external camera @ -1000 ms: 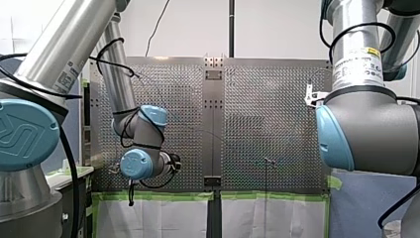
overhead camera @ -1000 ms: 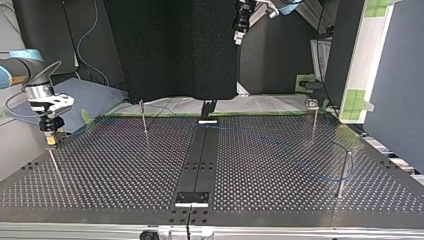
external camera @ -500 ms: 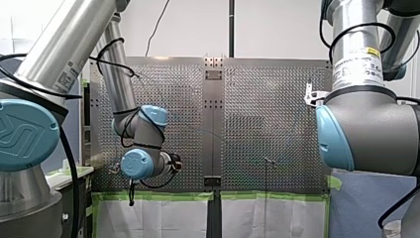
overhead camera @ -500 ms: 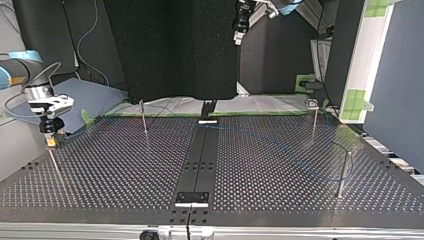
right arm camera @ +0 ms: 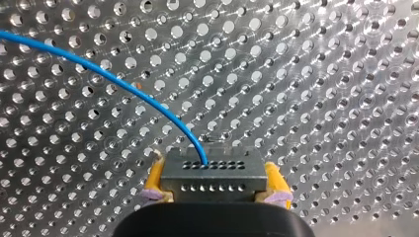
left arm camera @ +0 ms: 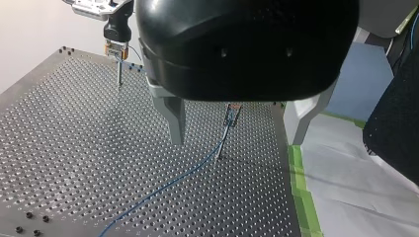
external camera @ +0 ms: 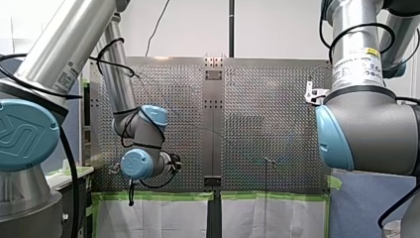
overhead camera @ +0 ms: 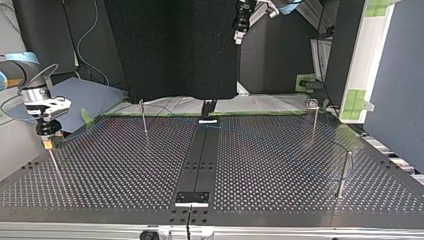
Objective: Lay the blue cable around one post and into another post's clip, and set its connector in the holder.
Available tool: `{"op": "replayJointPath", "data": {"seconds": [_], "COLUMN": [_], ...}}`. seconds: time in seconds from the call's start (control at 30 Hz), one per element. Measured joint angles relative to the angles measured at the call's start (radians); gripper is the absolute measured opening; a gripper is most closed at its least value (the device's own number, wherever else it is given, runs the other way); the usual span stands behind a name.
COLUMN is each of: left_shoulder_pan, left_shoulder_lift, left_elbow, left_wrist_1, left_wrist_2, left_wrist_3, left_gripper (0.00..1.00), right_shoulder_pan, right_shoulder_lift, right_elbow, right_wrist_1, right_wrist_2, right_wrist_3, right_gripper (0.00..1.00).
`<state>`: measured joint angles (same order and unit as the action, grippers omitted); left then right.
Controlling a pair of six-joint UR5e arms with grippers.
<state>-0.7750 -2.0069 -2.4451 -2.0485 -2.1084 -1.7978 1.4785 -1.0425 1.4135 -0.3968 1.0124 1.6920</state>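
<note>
Evidently the connector point(right arm camera: 213, 175) is pinched across its width between the yellow-padded right fingers point(right arm camera: 154, 178), so that its face is held level. The blue cable point(right arm camera: 123, 81) runs out ahead of them in a loose arc above the desk point(right arm camera: 321, 74). The connector is carried just over a thin post point(overhead camera: 54, 162) at the top view's left, near the desk's edge. Whether it touches the post cannot be told. This post is judged to bear the holder, which is too small to be made out.

In the left wrist view the cable is seen lying across the perforated plate and rising along a second post point(left arm camera: 223, 143) to a clip point(left arm camera: 231, 114) at its top. From this the routing is judged largely done, with the seating of the connector yet to be made. The left fingers point(left arm camera: 175, 118) are spread wide with nothing between them. They are held high above the clip post, presumably clear of the cable.

The desk is a metal plate drilled all over, with a dark strip point(overhead camera: 200, 160) down its middle and another post point(overhead camera: 343, 172) at the top view's right. Green tape point(external camera: 158, 196) and pale sheeting are seen along one edge, and a black screen point(overhead camera: 175, 50) beyond it.
</note>
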Motion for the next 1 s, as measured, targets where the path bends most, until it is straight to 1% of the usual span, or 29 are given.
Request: {"op": "replayJointPath", "data": {"seconds": [0.33, 0.53, 0.57, 0.6, 0.63, 0.67, 0.7, 0.73, 0.77, 0.8, 0.83, 0.87, 1.0], "left_shoulder_pan": [0.000, 0.000, 0.000, 0.000, 0.000, 0.000, 0.000, 0.000, 0.000, 0.000, 0.000, 0.000, 0.000], "left_shoulder_lift": [0.000, 0.000, 0.000, 0.000, 0.000, 0.000, 0.000, 0.000, 0.000, 0.000, 0.000, 0.000, 0.000], "left_elbow": [0.000, 0.000, 0.000, 0.000, 0.000, 0.000, 0.000, 0.000, 0.000, 0.000, 0.000, 0.000, 0.000], "left_wrist_1": [-0.001, 0.000, 0.000, 0.000, 0.000, 0.000, 0.000, 0.000, 0.000, 0.000, 0.000, 0.000, 0.000], "left_wrist_2": [0.000, 0.000, 0.000, 0.000, 0.000, 0.000, 0.000, 0.000, 0.000, 0.000, 0.000, 0.000, 0.000], "left_wrist_3": [0.000, 0.000, 0.000, 0.000, 0.000, 0.000, 0.000, 0.000, 0.000, 0.000, -0.001, -0.001, -0.001], "left_gripper": [1.00, 1.00, 1.00, 1.00, 1.00, 1.00, 1.00, 1.00, 1.00, 1.00, 1.00, 1.00, 1.00], "right_shoulder_pan": [0.002, 0.003, 0.004, 0.004, 0.004, 0.004, 0.005, 0.005, 0.006, 0.006, 0.007, 0.007, 0.008], "right_shoulder_lift": [0.000, 0.000, 0.000, 0.000, 0.000, 0.000, 0.001, 0.001, 0.001, 0.001, 0.001, 0.001, 0.000], "right_elbow": [-0.003, -0.003, -0.003, -0.003, -0.003, -0.003, -0.003, -0.003, -0.003, -0.003, -0.003, -0.003, -0.004], "right_wrist_1": [0.005, 0.005, 0.005, 0.005, 0.005, 0.005, 0.005, 0.004, 0.005, 0.004, 0.001, -0.001, -0.002], "right_wrist_2": [0.004, 0.004, 0.004, 0.004, 0.004, 0.004, 0.004, 0.004, 0.004, 0.004, 0.004, 0.004, 0.005], "right_wrist_3": [0.001, 0.012, 0.013, 0.015, 0.015, 0.015, 0.014, 0.013, 0.012, 0.010, 0.009, 0.007, 0.004], "right_gripper": [0.00, 0.00, 0.12, 0.27, 0.27, 0.42, 0.63, 0.63, 0.75, 0.93, 0.93, 1.00, 1.00]}}
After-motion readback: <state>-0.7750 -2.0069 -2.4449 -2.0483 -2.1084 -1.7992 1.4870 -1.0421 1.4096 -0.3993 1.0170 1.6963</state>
